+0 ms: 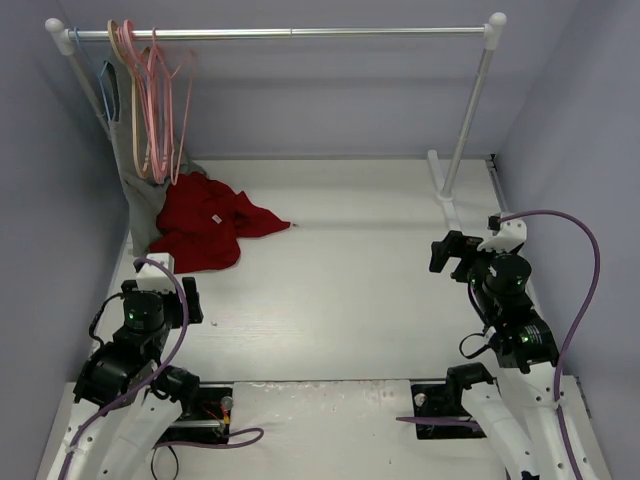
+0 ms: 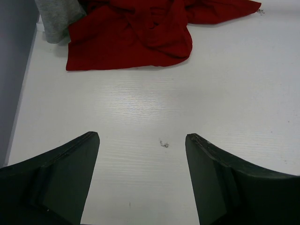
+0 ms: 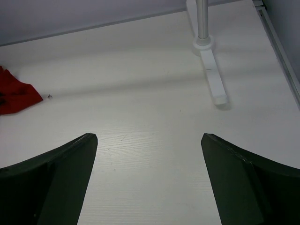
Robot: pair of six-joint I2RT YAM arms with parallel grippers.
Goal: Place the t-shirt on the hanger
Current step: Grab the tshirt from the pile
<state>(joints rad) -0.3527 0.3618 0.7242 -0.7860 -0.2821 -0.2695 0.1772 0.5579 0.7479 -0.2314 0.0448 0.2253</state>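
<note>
Far left, on the rail (image 1: 290,32) of a white clothes rack: a blue hanger (image 1: 78,42), a tan hanger (image 1: 132,95) and several thin pink hangers (image 1: 160,110), bunched close together by the left post. Draped below them, down to the table (image 1: 340,290): a grey garment (image 1: 138,185).

Just right of the grey garment, touching it: the red t-shirt (image 1: 205,228), crumpled flat on the table at far left, a small white label (image 1: 215,217) showing on top, one sleeve trailing out to the right. Just below the pink hangers. Seen again at the top of the left wrist view (image 2: 136,33), with the grey cloth (image 2: 58,16) at its left corner.

Near left: the left gripper (image 1: 162,272), jaws spread wide and holding nothing (image 2: 142,137), pointed toward the t-shirt but clear of it, bare table and a small dark speck (image 2: 163,144) between.

Middle: open white tabletop, nothing lying between the arms and the t-shirt.

Near right: the right gripper (image 1: 450,250), jaws wide apart and bare (image 3: 148,138), far from the t-shirt; only a red sleeve tip (image 3: 14,96) at the left edge of its view.

Far right: the rack's right post (image 1: 472,105) and its white foot (image 3: 213,79) resting on the table. A purple cable (image 1: 590,270) looping off the right arm.
</note>
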